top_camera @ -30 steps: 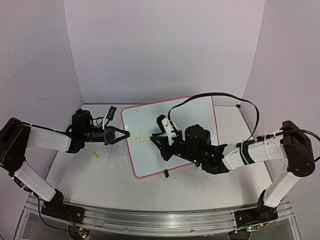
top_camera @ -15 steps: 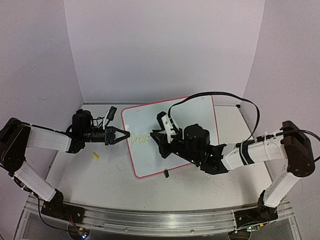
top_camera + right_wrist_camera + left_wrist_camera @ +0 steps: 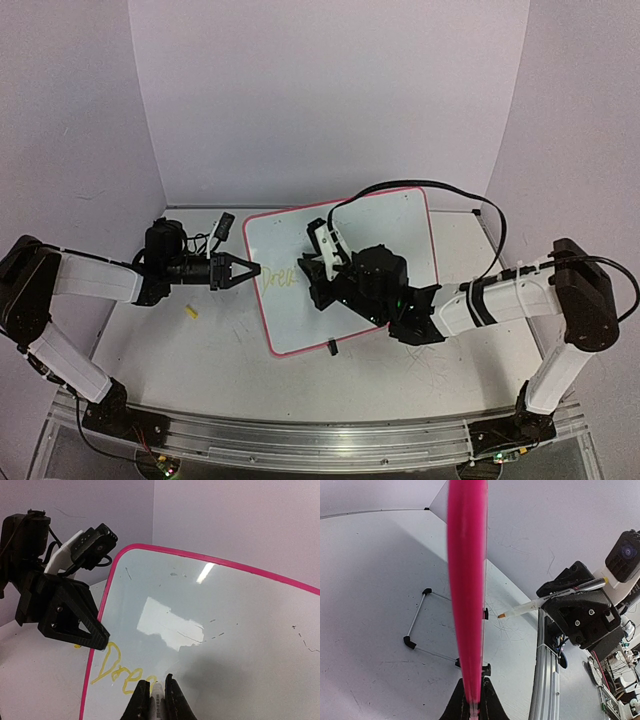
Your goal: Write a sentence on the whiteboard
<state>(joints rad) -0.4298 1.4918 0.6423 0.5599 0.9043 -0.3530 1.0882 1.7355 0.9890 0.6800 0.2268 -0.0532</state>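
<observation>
Left gripper [image 3: 246, 270] clamped shut on the pink rim [image 3: 466, 580] at the whiteboard [image 3: 390, 232] left edge. Yellow sentence [image 3: 116, 672], reading roughly "Dre", sits just right of it. Right gripper [image 3: 157, 682] closed on marker [image 3: 157, 698], tip touching board at the last letter.

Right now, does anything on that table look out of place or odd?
Two small things. A small yellow piece, perhaps a pen cap, lies loose on the table near the left arm. The whiteboard sits askew to the table's edges, its pink rim pinched by the left claw. Nothing looks spilled or broken.
</observation>
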